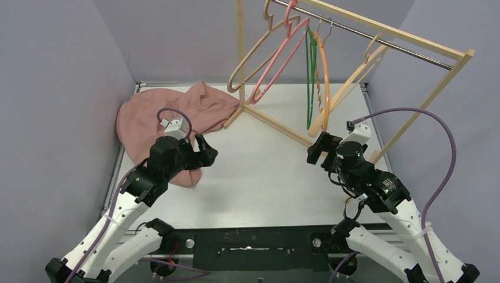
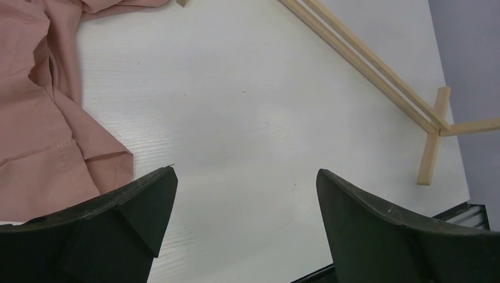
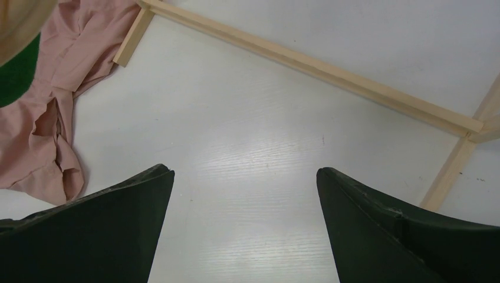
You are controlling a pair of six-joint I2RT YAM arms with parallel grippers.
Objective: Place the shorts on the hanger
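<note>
Left gripper [image 1: 207, 151] and right gripper [image 1: 316, 150] both spread, empty. Shorts [image 1: 152, 113] sit heaped far-left on the bench [image 1: 265, 183], beside your left gripper; hanger [image 1: 272, 60] hangs on the rail [image 1: 377, 35]. Pinch a loose fold and the cloth could slip free.

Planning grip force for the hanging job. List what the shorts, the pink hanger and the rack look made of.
The shorts: soft matte cloth, dusty pink; it slumps in loose folds and creases. The pink hanger: probably plastic; thin, smooth, evenly coloured, slightly glossy. The rack: pale unpainted wood by its look; square matte bars, tan, but the rail is a round, shiny grey metal rod.
</note>
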